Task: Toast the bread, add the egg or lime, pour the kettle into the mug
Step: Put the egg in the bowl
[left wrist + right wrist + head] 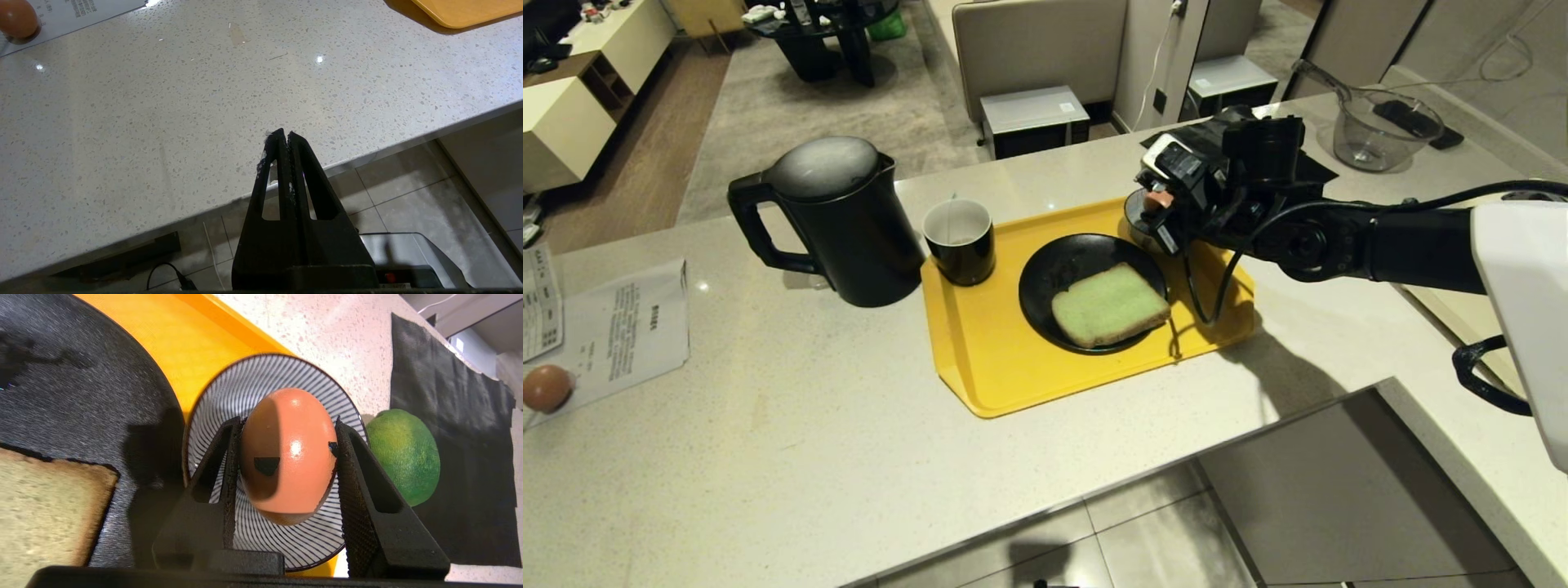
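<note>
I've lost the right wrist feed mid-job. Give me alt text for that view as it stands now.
The right gripper is shut on the egg, holding it over the striped bowl on the yellow tray. The lime lies beside the bowl on a black cloth; on the other side, the bread lies on the black plate.

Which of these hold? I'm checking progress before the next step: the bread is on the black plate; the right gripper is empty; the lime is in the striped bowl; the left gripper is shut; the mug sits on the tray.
1. Bread on black plate: true.
2. Right gripper empty: false, its fingers hold the egg over the striped bowl.
3. Lime in the bowl: false, it lies beside it on a black cloth.
4. Left gripper shut: true.
5. Mug on yellow tray: true.
</note>
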Motion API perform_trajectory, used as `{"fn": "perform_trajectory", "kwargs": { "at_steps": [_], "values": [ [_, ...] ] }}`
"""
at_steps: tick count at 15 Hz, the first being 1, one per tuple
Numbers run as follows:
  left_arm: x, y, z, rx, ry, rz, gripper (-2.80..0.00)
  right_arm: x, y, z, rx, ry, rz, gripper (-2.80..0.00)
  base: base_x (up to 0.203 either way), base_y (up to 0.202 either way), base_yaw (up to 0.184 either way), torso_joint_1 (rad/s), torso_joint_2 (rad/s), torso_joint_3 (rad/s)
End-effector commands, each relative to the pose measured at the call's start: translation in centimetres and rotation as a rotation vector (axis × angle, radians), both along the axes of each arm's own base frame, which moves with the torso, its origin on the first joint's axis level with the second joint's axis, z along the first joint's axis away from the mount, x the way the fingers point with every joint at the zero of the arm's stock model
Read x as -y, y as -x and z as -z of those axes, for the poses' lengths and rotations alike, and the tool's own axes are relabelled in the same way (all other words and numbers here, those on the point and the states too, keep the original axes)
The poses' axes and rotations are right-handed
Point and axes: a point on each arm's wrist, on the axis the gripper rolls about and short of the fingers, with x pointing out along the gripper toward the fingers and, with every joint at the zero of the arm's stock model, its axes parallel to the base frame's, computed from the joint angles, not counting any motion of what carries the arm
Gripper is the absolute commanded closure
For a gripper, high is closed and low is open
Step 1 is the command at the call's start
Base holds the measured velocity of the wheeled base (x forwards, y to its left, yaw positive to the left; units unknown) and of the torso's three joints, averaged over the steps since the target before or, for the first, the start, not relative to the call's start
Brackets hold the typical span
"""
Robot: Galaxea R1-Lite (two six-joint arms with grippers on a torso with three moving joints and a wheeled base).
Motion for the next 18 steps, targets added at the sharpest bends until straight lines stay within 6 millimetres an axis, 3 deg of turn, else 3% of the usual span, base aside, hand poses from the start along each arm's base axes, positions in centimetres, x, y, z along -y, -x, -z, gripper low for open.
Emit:
{"fn": "perform_trajectory", "kwargs": {
  "at_steps": [1, 18],
  "values": [
    [0.0, -0.01, 0.0, -0.001, 0.0, 0.0, 0.0, 0.1, -0.32, 0.46, -0.005, 0.008, 0.006, 0.0, 0.0, 0.0, 0.0, 0.0, 0.0, 0.0],
    [0.0, -0.01, 0.0, -0.001, 0.0, 0.0, 0.0, 0.17, -0.61, 1.07, -0.021, 0.018, 0.019, 0.0, 0.0, 0.0, 0.0, 0.0, 0.0, 0.0]
  ]
}}
